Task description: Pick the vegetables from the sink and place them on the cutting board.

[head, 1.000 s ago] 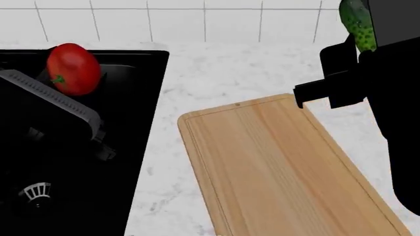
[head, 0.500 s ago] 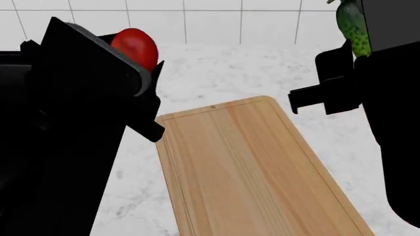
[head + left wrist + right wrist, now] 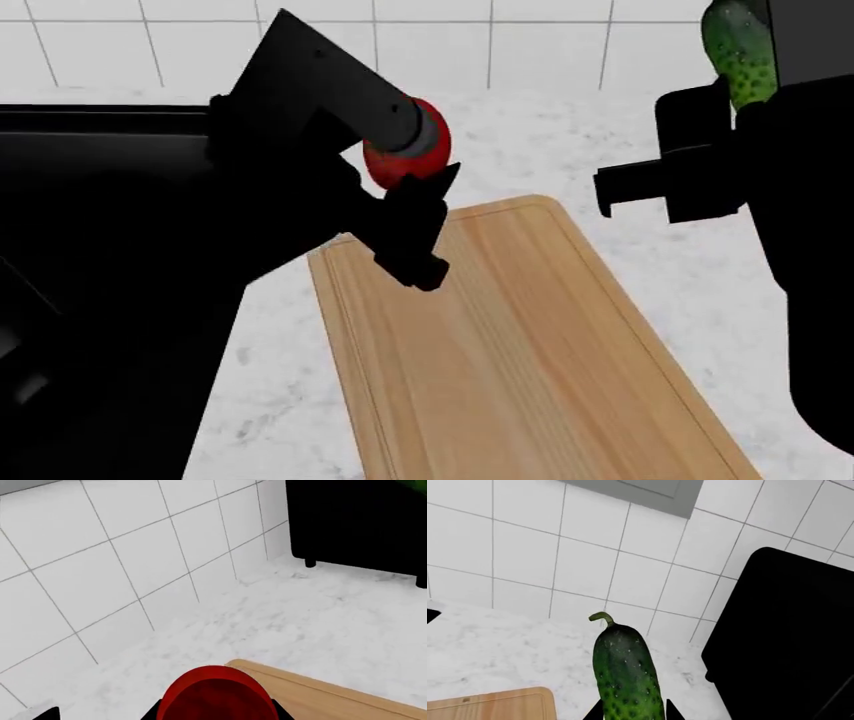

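Head view: my left arm blocks most of the sink [image 3: 120, 120]; basins and drain unseen; tomato [image 3: 395, 168] is plainly visible, partly hidden behind the left pincer [image 3: 416, 205], whose fingertips I can't separate from the black arm; cutting board [image 3: 507, 340] runs off the bottom edge; cucumber [image 3: 741, 50] clipped by the top edge, its lower part behind the right arm. Left wrist: tomato cut by the frame edge; right wrist: cucumber's lower end likewise, right pincer [image 3: 630, 712] barely in frame.

The rectangular light wooden cutting board [image 3: 514, 350] lies on the white marble counter [image 3: 667, 270], right of the matte black sink [image 3: 94, 125], with the white tiled wall [image 3: 441, 45] behind.
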`<state>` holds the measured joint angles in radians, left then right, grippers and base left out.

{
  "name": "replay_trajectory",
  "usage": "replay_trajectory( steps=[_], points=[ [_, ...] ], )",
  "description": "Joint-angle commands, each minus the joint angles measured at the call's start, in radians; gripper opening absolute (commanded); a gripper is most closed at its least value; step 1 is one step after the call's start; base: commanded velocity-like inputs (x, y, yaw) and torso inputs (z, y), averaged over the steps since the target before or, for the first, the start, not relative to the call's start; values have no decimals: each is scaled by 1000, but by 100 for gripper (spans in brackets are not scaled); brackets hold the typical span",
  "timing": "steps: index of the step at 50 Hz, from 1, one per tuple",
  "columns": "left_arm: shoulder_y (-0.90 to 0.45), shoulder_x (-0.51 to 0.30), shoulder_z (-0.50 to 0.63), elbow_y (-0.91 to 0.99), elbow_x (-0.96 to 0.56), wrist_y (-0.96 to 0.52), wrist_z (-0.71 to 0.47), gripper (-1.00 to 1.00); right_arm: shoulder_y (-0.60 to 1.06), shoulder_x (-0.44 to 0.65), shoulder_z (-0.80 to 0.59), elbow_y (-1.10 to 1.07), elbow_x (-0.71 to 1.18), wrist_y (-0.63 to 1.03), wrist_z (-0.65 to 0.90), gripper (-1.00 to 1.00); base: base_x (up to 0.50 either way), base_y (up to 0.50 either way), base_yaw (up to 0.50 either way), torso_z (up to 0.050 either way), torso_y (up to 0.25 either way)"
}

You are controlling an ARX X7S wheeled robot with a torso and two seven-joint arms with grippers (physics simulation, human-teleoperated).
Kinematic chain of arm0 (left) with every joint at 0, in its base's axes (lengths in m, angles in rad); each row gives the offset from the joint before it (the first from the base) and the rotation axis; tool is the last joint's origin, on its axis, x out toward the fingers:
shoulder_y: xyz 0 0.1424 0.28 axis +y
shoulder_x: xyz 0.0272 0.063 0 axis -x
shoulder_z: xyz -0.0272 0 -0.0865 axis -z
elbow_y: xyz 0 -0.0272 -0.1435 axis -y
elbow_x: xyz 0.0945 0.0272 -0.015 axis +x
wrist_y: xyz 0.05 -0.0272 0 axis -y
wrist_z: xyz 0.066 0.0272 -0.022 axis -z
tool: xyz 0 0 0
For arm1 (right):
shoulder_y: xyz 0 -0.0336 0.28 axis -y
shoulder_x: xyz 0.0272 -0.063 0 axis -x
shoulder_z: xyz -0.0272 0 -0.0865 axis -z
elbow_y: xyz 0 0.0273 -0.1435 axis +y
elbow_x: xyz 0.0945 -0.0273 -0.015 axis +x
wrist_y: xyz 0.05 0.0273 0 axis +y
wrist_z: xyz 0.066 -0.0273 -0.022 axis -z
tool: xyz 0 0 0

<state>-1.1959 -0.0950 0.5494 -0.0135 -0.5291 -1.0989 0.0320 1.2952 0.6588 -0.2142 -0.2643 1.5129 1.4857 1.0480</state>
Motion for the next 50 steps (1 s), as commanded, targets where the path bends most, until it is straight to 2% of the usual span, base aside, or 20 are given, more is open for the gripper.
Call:
replay_trajectory(
  steps=[1,14,50],
  points=[
    [-11,68,-4,-136,-23,28,20,-100,10,-18,18,7,-3,-7,7,-100,0,0,0,0,0],
    [24,40,113,-167,-1,86,34,-100,-1,1,24,-3,29,-39,21,-100,0,0,0,0,1],
    [100,1,226,-149,-26,75,37,-100,-31,29,-9,-11,43,-101,25,-100,0,0,0,0,0]
  ],
)
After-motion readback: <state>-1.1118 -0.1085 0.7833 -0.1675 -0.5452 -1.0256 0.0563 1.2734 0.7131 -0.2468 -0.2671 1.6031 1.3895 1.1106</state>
